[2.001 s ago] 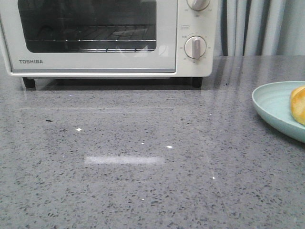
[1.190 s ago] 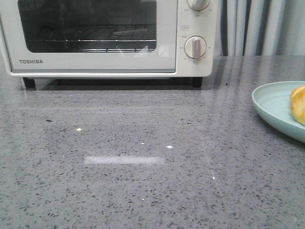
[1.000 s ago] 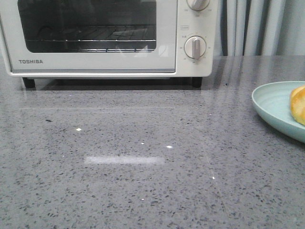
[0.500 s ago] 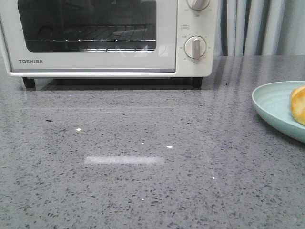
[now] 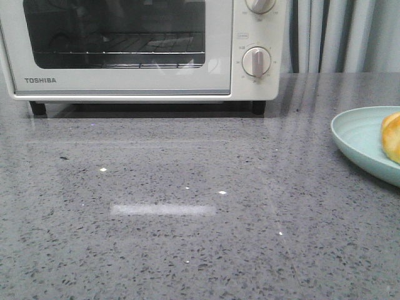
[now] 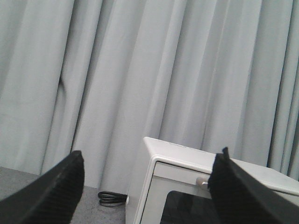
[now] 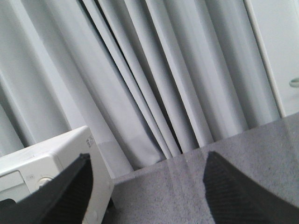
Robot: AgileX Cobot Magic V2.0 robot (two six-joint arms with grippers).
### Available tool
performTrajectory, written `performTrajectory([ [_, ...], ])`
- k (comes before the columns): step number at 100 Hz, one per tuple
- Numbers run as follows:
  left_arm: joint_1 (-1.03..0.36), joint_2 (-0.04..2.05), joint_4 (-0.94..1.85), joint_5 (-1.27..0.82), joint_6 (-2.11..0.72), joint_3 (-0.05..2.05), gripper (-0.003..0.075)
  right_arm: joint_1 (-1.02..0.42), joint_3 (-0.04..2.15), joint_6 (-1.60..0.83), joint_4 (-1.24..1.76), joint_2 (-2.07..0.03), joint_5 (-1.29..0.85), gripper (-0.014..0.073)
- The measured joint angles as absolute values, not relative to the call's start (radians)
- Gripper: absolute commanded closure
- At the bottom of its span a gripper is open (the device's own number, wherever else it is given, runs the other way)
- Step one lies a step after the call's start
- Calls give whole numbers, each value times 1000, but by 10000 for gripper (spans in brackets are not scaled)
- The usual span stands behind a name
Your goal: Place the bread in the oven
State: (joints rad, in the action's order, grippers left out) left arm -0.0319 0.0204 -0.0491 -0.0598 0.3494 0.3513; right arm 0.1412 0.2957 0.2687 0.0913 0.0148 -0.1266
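Front view: oven (image 5: 140, 50) far left, door shut; bread (image 5: 391, 137) on the plate (image 5: 359, 140) at right. Left wrist: left gripper (image 6: 147, 186) spread wide, empty. Right wrist: right gripper (image 7: 147, 186) likewise agape.

Black, finely ribbed tool fingers (image 6: 51, 191)

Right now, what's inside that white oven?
Through the glass door of the oven, shut in the front view, only a wire rack shows, with nothing visible on it. The dark upper interior is hard to make out. The bread sits on the plate.
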Motion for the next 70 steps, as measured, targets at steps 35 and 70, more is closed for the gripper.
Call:
performTrajectory([
  [35, -32, 185, -51, -282, 252, 652, 293, 89, 598, 129, 65, -74, -304, 127],
  [70, -61, 344, 162, -494, -31, 835, 416, 9, 909, -85, 159, -355, -612, 127],
])
